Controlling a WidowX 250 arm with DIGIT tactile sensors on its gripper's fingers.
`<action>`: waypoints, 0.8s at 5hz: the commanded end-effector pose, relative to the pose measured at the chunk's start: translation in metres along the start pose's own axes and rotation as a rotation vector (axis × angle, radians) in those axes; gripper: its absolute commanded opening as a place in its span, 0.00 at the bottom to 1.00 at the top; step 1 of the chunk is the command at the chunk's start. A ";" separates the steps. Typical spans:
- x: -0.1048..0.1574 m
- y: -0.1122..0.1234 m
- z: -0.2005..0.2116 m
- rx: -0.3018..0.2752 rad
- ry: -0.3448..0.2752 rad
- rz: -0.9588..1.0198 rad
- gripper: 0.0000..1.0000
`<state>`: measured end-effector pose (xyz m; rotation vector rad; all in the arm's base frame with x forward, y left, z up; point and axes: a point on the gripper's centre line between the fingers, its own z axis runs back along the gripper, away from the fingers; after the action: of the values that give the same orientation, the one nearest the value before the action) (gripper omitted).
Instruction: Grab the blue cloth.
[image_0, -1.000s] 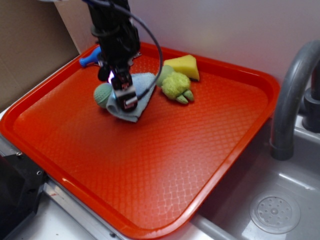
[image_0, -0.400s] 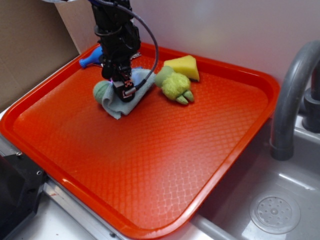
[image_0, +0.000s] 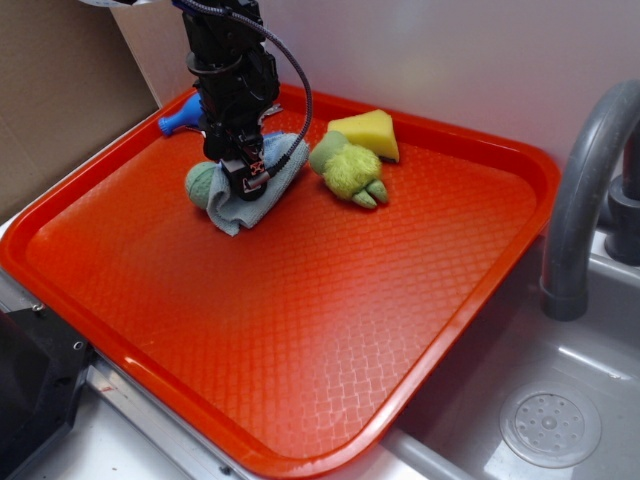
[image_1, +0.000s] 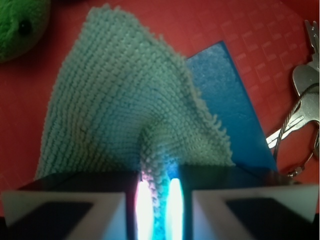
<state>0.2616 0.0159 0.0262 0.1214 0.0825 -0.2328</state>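
Note:
The blue cloth (image_0: 246, 201), a pale light-blue terry washcloth, is bunched up on the orange tray (image_0: 330, 330) near its back left. My gripper (image_0: 250, 176) stands over it, shut on a fold. In the wrist view the cloth (image_1: 120, 105) fans out from a ridge pinched between the two fingers, and the gripper (image_1: 156, 177) is closed tight on that ridge. Part of the cloth looks raised off the tray.
A pale-green knitted ball (image_0: 202, 183) touches the cloth's left side. A blue plastic toy (image_0: 180, 115) lies behind, with a green plush (image_0: 352, 171) and a yellow wedge (image_0: 368, 132) to the right. A flat blue piece (image_1: 230, 100) and keys (image_1: 305, 95) show beside the cloth. The faucet (image_0: 585, 200) and sink are right.
The gripper has hardly moved. The cloth is more bunched than a second ago.

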 end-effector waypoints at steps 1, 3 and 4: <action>-0.008 -0.008 0.009 0.021 -0.025 0.018 0.00; -0.039 -0.034 0.110 -0.060 -0.138 0.136 0.00; -0.046 -0.042 0.163 -0.124 -0.134 0.170 0.00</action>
<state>0.2214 -0.0267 0.1746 -0.0124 0.0164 -0.0536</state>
